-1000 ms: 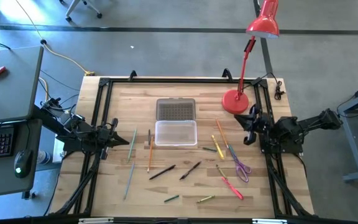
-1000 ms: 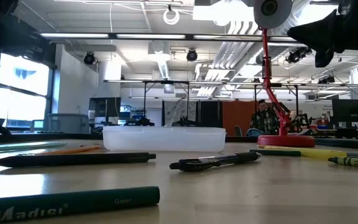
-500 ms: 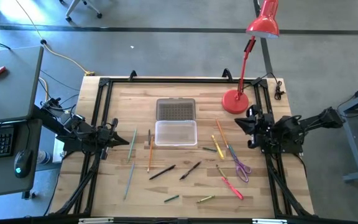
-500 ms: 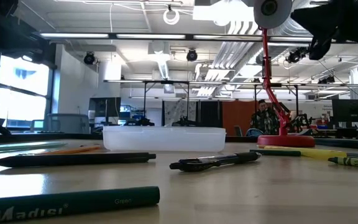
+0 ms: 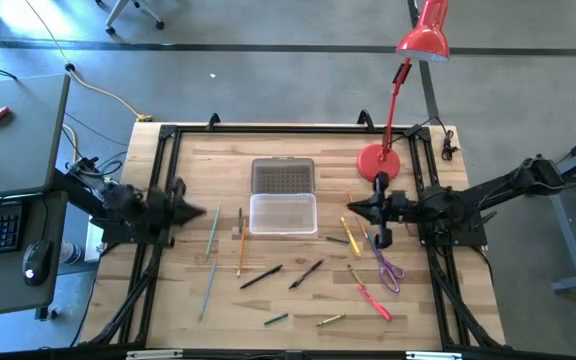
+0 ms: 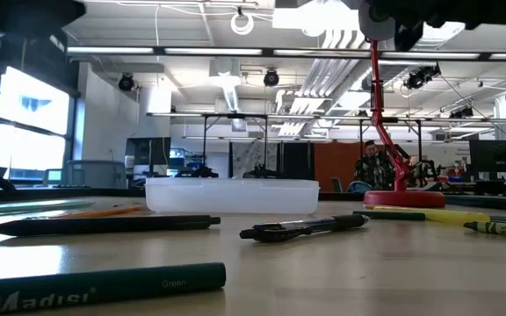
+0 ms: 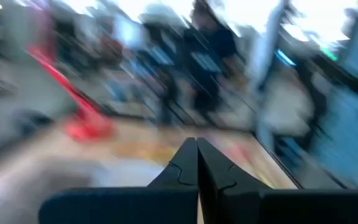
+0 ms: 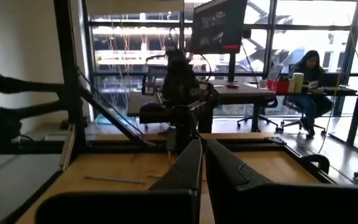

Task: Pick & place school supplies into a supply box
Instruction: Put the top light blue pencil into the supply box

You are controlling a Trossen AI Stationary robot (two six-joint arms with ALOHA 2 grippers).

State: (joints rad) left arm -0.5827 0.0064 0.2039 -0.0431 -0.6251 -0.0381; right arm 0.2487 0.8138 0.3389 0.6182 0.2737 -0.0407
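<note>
Fingers of your right gripper [image 5: 353, 209] are pressed together on nothing, hovering above the table [image 5: 418, 305] between the supply box [image 5: 283, 213] and the right edge, over the orange and yellow pencils [image 5: 352, 222]. Your left gripper [image 5: 200, 212] is closed and empty too, near the left edge beside a green pencil [image 5: 213, 232]. The box sits open mid-table, its lid [image 5: 283, 175] just behind it. Purple scissors [image 5: 387, 269] lie toward the right edge; black pens [image 5: 306, 273] toward the front.

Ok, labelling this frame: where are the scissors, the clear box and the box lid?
scissors [image 5: 389, 270]: high view, on the purple handles.
clear box [image 5: 282, 213]: high view, middle of its floor.
box lid [image 5: 282, 176]: high view, centre of the ribbed top.
</note>
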